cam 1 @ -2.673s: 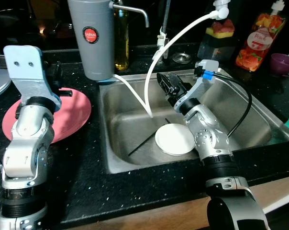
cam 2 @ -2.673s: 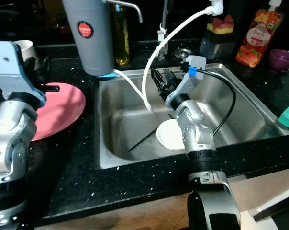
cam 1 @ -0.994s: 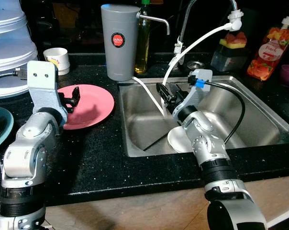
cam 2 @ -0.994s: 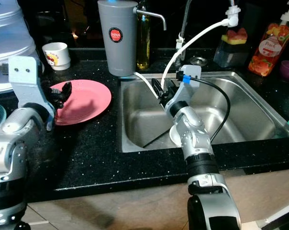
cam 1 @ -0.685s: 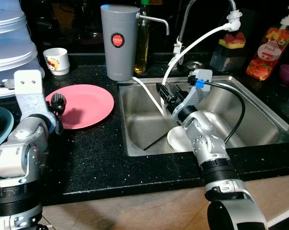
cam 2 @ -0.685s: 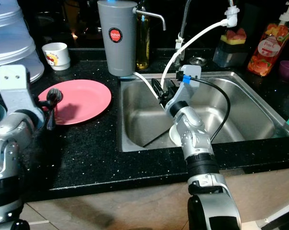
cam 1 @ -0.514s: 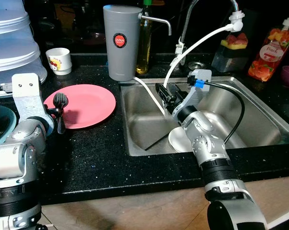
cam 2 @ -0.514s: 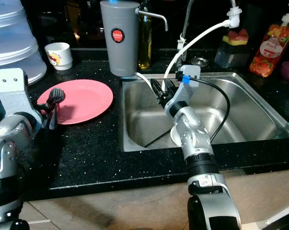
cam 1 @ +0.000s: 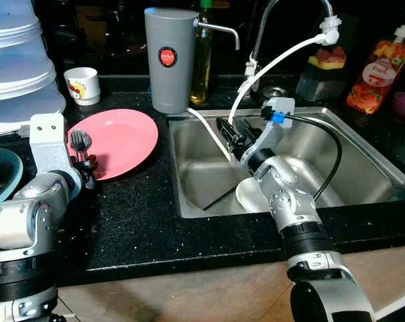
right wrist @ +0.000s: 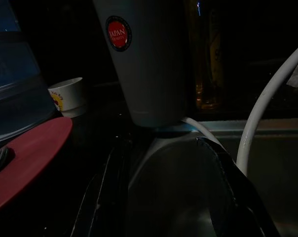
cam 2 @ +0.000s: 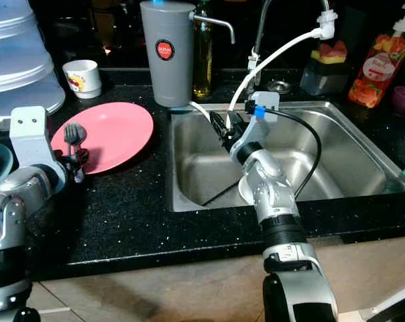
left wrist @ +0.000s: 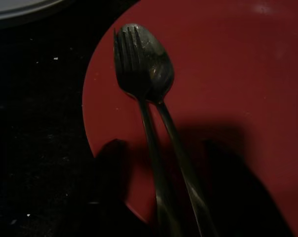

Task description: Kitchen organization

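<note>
Left gripper (cam 1: 85, 164) is open around a fork (left wrist: 131, 74) and spoon (left wrist: 159, 74), whose heads stand over the left rim of the pink plate (cam 1: 125, 137) on the black counter (cam 1: 135, 215). A grey dispenser (cam 1: 169, 57) stands behind the plate. Right gripper (cam 1: 226, 134) hangs inside the steel sink (cam 1: 350, 161), fingers spread apart, above a white dish (cam 1: 249, 198) lying on the sink floor.

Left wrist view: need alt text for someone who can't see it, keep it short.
A fork and a spoon, together between the left gripper's open fingers, stick out over the edge of a pink plate, the fork's tines lying against the spoon's bowl. The plate sits on a black speckled countertop, and the gripper's dark fingers show at either side of the two handles.
</note>
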Tool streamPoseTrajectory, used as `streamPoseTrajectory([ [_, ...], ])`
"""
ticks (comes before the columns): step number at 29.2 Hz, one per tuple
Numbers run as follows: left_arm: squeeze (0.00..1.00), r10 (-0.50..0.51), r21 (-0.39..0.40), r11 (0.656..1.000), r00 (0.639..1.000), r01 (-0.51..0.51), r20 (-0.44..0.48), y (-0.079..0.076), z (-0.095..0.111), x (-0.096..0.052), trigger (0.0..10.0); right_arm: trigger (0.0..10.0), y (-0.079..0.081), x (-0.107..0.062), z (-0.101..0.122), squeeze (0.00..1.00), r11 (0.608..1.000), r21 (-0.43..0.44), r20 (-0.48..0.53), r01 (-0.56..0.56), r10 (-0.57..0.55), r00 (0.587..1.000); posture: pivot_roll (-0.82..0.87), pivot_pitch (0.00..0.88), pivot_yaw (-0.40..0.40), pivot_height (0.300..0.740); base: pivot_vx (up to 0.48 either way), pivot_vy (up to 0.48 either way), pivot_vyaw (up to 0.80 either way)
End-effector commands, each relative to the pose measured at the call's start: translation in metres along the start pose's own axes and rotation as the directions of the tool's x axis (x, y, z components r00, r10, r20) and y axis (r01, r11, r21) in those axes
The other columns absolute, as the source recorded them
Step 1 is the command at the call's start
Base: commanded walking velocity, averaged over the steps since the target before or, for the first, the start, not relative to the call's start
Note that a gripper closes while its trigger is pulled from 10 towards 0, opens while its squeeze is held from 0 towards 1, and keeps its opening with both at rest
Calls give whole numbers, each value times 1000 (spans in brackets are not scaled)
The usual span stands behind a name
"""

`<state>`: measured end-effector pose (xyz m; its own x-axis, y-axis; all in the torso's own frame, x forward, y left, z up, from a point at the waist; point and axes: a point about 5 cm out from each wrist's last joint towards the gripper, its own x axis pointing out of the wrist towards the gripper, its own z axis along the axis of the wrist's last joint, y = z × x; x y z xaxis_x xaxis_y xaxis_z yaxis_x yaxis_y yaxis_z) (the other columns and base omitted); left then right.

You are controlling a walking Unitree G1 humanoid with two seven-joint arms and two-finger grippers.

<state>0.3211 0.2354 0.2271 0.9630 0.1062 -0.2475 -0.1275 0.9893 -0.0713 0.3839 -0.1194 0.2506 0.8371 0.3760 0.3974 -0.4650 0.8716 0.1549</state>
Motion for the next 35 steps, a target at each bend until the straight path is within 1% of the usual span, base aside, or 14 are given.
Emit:
streamPoseTrajectory([
  [1,0,-9,-6,1000,1000,9,-24,2,-2,0,0,10000,0,1,0,0,1000,-6,-13,-8,8,1000,19,83,-25,740,0,0,0],
  [9,0,-15,8,1000,1000,15,-9,3,2,-1,0,10000,1,2,0,0,1000,-5,-14,-11,11,1000,20,84,-27,740,0,0,0],
  [16,0,-21,37,999,999,20,26,2,9,-4,0,10000,1,2,0,0,1000,-6,-15,-14,13,1000,20,82,-28,740,0,0,0],
  [18,0,-40,55,998,998,37,51,-1,15,-6,0,10000,0,2,0,0,1000,-6,-15,-14,14,1000,20,82,-28,740,0,0,0],
  [24,0,-57,84,995,995,50,86,-6,22,-8,0,10000,1,2,1,0,1000,-7,-14,-15,15,1000,20,82,-28,740,0,0,0],
  [27,0,-75,108,992,986,60,145,-11,32,-12,0,10000,1,3,1,0,1000,-6,-12,-18,18,1000,19,81,-28,740,0,0,0],
  [28,0,-75,108,992,986,60,145,-11,32,-12,0,10000,1,3,1,0,1000,-6,-12,-18,18,1000,19,81,-28,740,0,0,0],
  [30,0,-110,133,988,970,82,218,-15,41,-14,0,10000,1,3,1,0,1000,-5,-11,-20,20,1000,21,77,-30,740,0,0,0],
  [31,0,-144,144,984,954,108,262,-19,46,-16,0,10000,2,3,1,0,1000,-5,-10,-21,21,1000,22,75,-31,740,0,0,0],
  [32,0,-144,144,984,954,108,262,-19,46,-16,0,10000,2,3,1,0,1000,-5,-10,-21,21,1000,22,75,-31,740,0,0,0],
  [33,0,-180,151,978,939,140,294,-23,49,-18,0,10000,2,3,2,0,1000,-2,-9,-22,22,1000,22,74,-31,740,0,0,0],
  [34,0,-259,157,963,909,219,325,-32,52,-22,0,10000,3,4,2,0,1000,14,-8,-21,21,1000,22,73,-31,740,0,0,0],
  [35,0,-313,162,949,885,272,344,-38,54,-25,0,10000,3,4,2,0,999,25,-7,-21,21,1000,22,73,-31,740,0,0,0],
])
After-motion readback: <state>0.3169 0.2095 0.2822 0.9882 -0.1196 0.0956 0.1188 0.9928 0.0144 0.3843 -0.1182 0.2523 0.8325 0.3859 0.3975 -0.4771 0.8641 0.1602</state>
